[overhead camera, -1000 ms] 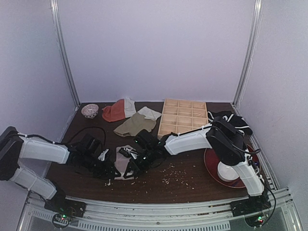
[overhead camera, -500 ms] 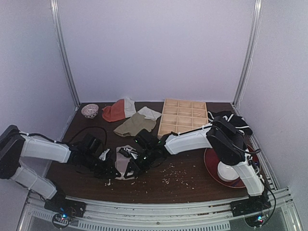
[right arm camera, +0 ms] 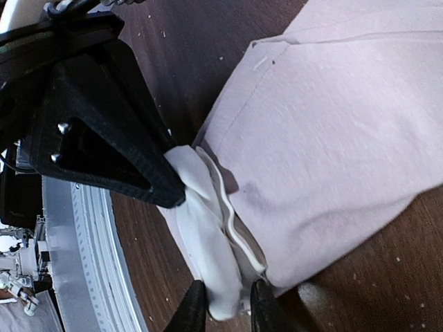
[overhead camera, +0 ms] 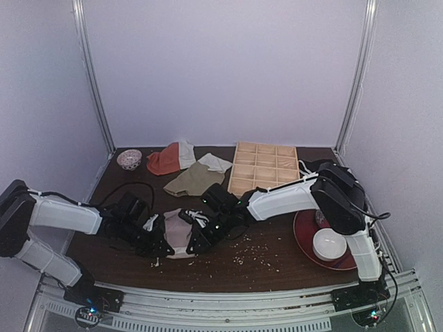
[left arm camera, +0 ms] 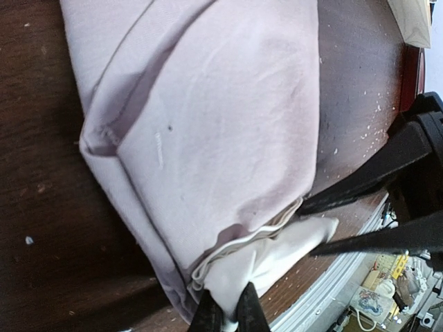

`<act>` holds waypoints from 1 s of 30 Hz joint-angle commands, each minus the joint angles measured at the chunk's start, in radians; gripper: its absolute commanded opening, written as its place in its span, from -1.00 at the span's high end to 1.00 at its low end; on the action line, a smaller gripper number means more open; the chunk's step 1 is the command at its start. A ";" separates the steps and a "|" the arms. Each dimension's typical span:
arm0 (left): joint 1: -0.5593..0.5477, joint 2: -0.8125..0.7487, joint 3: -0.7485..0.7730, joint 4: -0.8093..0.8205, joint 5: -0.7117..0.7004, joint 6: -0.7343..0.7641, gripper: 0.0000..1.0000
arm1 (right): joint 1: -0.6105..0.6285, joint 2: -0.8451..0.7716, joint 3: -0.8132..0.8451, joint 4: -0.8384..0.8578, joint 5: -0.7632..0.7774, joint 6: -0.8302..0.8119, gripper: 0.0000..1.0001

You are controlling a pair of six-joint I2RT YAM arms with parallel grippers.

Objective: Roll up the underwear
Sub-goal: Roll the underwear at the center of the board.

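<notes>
Underwear (overhead camera: 174, 234) lies folded on the table (overhead camera: 277, 268) near the front edge, between the two arms. Left gripper (left arm camera: 225, 312): fingers nearly closed, pinching the white waistband (left arm camera: 277, 259) corner. Right gripper (right arm camera: 223, 304): fingers likewise nipped onto the waistband, opposite side. Crumbs (overhead camera: 252, 249) are scattered just to the right.

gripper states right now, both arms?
Left gripper: closed, pinching the underwear at its white waistband.
Right gripper: closed, pinching the same waistband.
</notes>
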 commanded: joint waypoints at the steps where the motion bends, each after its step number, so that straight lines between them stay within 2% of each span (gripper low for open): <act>1: -0.008 -0.010 -0.008 -0.055 -0.030 -0.005 1.00 | -0.018 -0.093 -0.079 0.019 0.089 -0.061 0.54; 7: -0.007 -0.023 -0.009 -0.058 -0.033 -0.009 1.00 | -0.003 -0.198 -0.203 0.143 0.190 -0.169 0.46; 13: -0.008 -0.035 -0.018 -0.055 -0.039 -0.020 1.00 | 0.070 -0.260 -0.293 0.257 0.336 -0.377 0.42; 18: -0.006 -0.044 -0.026 -0.056 -0.039 -0.037 1.00 | 0.132 -0.276 -0.370 0.394 0.398 -0.544 0.40; 30: -0.005 -0.037 -0.025 -0.055 -0.032 -0.037 1.00 | 0.201 -0.212 -0.339 0.434 0.507 -0.761 0.33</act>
